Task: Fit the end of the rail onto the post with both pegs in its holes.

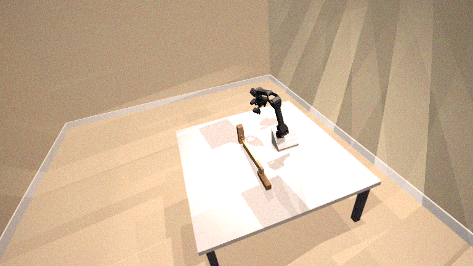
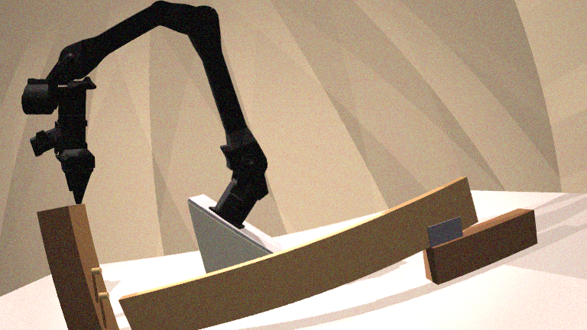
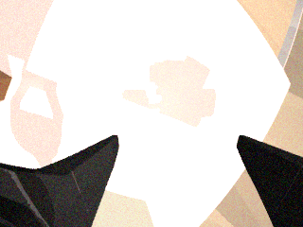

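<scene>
Hanging high with its fingers spread wide apart and nothing between them, the gripper (image 2: 77,196) pointed straight down. Below it and a bit to the side in the top view stood the post (image 1: 239,133), its two pegs (image 2: 99,284) poking out bare. The rail (image 2: 303,261) lay well under the hand, near end down on the table (image 1: 313,179) just beside the post, not on the pegs. Its far end sat in the gray bracket (image 2: 445,230) on the footboard block (image 2: 480,244), well away from the hand.
</scene>
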You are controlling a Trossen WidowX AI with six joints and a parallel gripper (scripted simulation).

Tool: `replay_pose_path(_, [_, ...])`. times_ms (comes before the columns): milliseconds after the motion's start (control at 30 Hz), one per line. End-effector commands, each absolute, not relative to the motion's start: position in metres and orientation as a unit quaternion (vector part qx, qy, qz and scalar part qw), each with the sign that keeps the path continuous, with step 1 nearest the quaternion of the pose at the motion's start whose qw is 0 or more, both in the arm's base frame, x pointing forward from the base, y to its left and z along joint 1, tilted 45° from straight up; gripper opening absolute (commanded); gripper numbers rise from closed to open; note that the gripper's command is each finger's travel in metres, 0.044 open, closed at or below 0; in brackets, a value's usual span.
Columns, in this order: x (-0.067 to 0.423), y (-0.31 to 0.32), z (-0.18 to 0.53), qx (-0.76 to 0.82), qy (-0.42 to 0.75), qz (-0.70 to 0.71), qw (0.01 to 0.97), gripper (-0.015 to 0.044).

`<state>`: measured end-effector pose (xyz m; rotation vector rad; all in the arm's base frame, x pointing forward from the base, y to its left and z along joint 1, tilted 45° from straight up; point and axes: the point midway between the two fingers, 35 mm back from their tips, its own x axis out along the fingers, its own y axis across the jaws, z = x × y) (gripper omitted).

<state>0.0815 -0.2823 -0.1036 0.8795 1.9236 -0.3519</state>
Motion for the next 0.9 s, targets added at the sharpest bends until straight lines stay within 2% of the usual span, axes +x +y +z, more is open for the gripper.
replay_pose_path(0, [0.123, -0.27, -0.087, 0.295, 0.777, -0.047, 0.554, 0.044])
replay_pose_path(300, [0.2, -0.226, -0.055, 0.135, 0.714, 0.158, 0.669, 0.044])
replay_pose_path(500, [0.255, -0.181, -0.032, -0.011, 0.62, 0.314, 0.719, 0.044])
replay_pose_path(733, [0.312, -0.118, -0.003, -0.174, 0.489, 0.457, 0.722, 0.044])
replay_pose_path(867, [0.317, -0.08, -0.001, -0.215, 0.436, 0.526, 0.697, 0.044])
